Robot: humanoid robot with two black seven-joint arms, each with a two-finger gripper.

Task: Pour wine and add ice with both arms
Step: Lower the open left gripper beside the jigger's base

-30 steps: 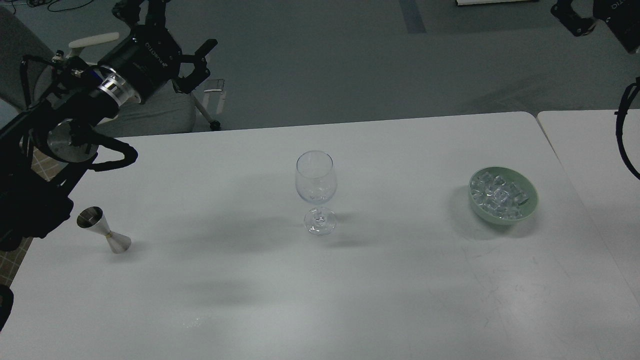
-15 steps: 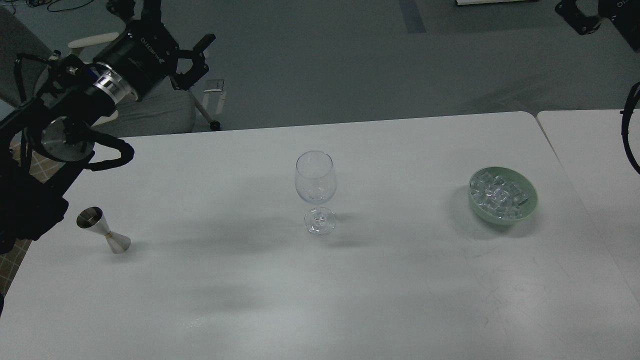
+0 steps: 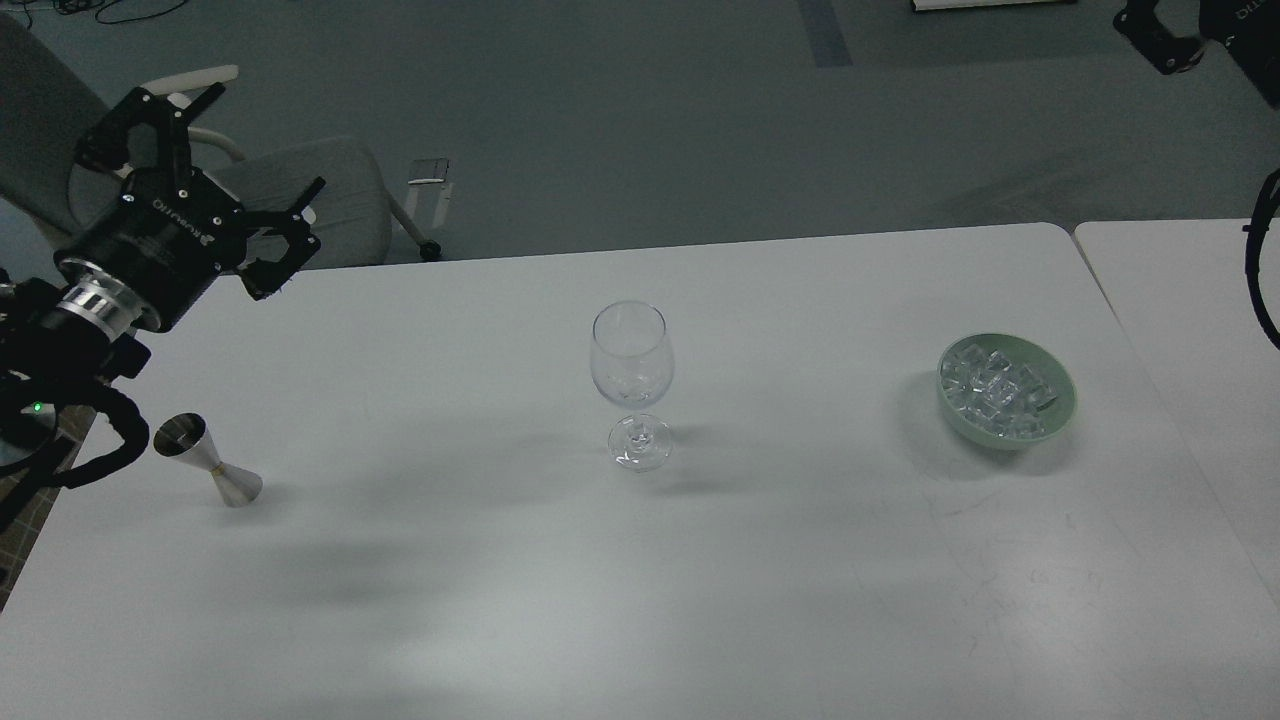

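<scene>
A clear stemmed wine glass (image 3: 631, 385) stands upright at the table's middle. I cannot make out any wine in it. A steel jigger (image 3: 206, 460) stands at the left, tilted in view, and its contents do not show. The ice (image 3: 995, 392) is heaped in a pale green bowl (image 3: 1060, 412) at the right. My left gripper (image 3: 262, 145) is open and empty, in the air over the table's back left corner, above and behind the jigger. Only dark parts of my right gripper (image 3: 1160, 40) show at the top right corner, far from the bowl.
A grey chair (image 3: 330, 205) stands behind the white table's (image 3: 700, 580) back left edge. A second white table (image 3: 1180, 300) adjoins on the right, across a narrow gap. A black cable (image 3: 1255, 270) hangs at the right edge.
My left arm has swung down and to the left, bringing the open gripper closer to the table's back left corner. The right arm has stayed nearly still. Glass, jigger and bowl are unmoved.
</scene>
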